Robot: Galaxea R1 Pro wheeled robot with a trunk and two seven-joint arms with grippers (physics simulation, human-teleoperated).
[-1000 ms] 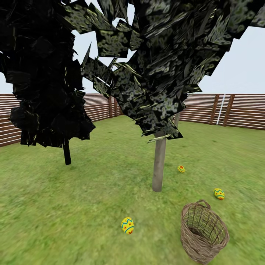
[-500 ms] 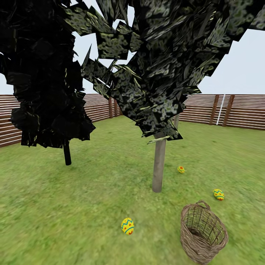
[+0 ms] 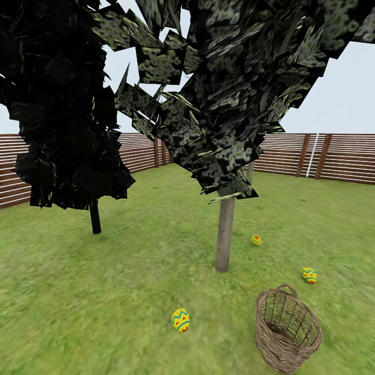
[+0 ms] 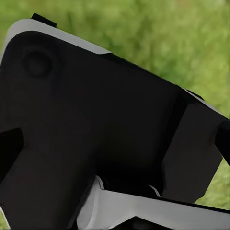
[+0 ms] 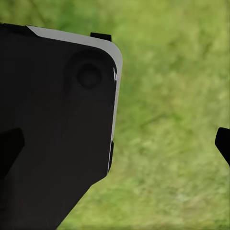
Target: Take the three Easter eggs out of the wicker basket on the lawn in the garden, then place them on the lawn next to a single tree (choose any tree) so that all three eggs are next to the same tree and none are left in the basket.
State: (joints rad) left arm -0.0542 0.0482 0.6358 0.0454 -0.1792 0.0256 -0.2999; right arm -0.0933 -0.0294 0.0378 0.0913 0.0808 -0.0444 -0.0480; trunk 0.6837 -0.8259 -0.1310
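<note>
Mottled green lawn [image 3: 130, 271] all around, closed off behind by a brown slatted fence [image 3: 338, 156] under a pale sky. Near the middle, a tree [image 3: 224, 237] with a bare grey-brown trunk and a grey-green canopy of flat leaves; further left, a near-black tree [image 3: 95, 217] on a thin dark trunk. On the grass in front and to the right of the pale trunk, a wicker basket [image 3: 288, 329], tipped a little toward the camera, with a loop handle at the rim and nothing visible inside. Three Easter eggs lying on the lawn, apart from each other: one near egg [image 3: 180, 320] left of the basket, one right egg [image 3: 309, 275] behind the basket, and one far egg [image 3: 256, 239] just to the right of the trunk. In the left wrist view, a dark housing with a pale edge [image 4: 96, 129] close before the lens, blurred grass behind it; cannot tell how far the fingers stand apart. In the right wrist view, a similar dark block [image 5: 52, 129] over blurred grass, with one small dark tip [image 5: 223, 143] at the far side; cannot tell the opening, and no contact with any object seen.
</note>
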